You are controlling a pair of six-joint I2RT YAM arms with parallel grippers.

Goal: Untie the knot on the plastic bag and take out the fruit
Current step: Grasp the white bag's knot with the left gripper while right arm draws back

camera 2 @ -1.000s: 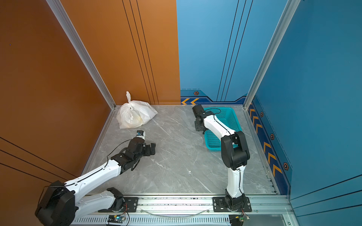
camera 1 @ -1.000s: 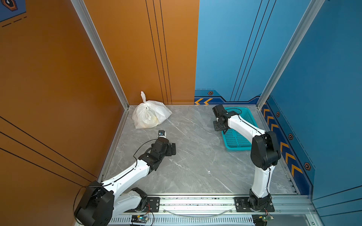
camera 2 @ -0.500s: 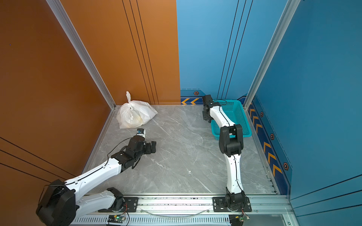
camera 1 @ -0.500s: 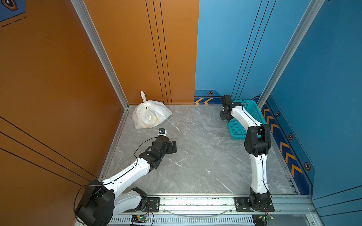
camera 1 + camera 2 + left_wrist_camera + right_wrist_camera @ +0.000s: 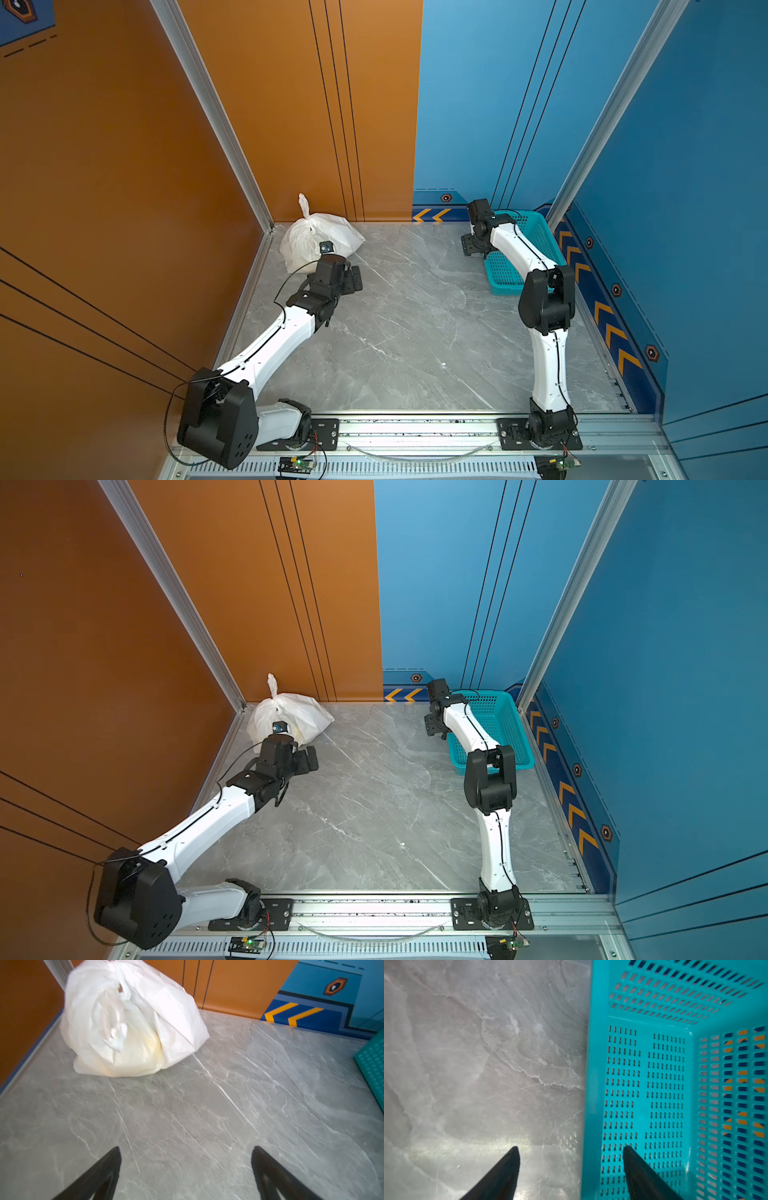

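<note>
Nearest you, the left gripper (image 5: 354,279) hangs over the counter (image 5: 415,332) with its jaws spread wide and nothing between them. It is just short of the plastic bag (image 5: 303,245), on the bag's near side, and does not touch it.

Farther back, well apart from the bag and across the counter from it, the right gripper (image 5: 471,248) is open too. In its wrist view one finger is over bare counter and the other over the floor of the teal basket (image 5: 507,289), so the jaws straddle the basket's wall without closing on it. No fruit lies in the part of the basket you can see.

By that reading you are at the very start. The knot (image 5: 304,204) is tied, the bag is closed and nothing is out. You have yet to reach the bag, undo the knot, open the mouth and lift the fruit out.

Farthest back, the bag stands on the counter. It is thin, crinkled, white and half see-through, bulging with soft folds. The knot gathers its top into a narrow twisted tail that stands upright above it. The fruit (image 5: 137,1057) shows only as a pale yellow glow through the plastic, low on the bag's near side. You cannot tell how many pieces there are.
</note>
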